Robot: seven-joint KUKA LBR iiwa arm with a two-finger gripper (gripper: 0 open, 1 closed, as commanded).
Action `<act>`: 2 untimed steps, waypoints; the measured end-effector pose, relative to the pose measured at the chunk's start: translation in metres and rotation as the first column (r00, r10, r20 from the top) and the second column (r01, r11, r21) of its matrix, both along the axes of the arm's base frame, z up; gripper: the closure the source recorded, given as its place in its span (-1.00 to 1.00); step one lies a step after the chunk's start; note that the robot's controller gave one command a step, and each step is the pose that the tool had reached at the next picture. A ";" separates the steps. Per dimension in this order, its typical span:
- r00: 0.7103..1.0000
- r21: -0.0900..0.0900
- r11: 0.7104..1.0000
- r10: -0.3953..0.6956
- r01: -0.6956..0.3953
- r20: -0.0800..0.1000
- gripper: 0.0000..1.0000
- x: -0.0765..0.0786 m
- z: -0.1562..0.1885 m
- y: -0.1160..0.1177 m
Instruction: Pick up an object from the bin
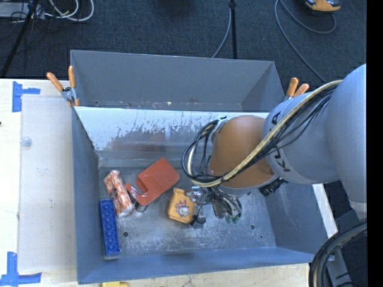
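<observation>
Low and just right of the frame's middle, the fingers hang spread apart with nothing between them, tips close to the floor of the bin. Their left tip stands just beside a small yellow block with a round face; whether it touches I cannot tell. Being nearest, that block looks the likely pick, though the fingers are beside it, not round it, and would need to shift left to straddle it. Further left lie a flat red piece, an orange-and-white packet and a long blue brick, well apart from the fingers. Above, the orange cover and looped cables hide the wrist.
</observation>
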State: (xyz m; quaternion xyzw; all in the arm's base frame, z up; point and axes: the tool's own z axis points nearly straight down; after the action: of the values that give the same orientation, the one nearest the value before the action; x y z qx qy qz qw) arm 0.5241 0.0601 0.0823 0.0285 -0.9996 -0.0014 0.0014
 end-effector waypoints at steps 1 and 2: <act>1.000 0.000 1.000 -0.029 0.029 -0.002 1.00 -0.006 0.095 -0.010; 1.000 0.000 1.000 -0.030 0.030 -0.002 1.00 -0.006 0.095 -0.010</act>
State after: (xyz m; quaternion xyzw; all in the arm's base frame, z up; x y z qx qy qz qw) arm 0.5184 0.0496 0.1777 0.0134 -0.9999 -0.0017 0.0022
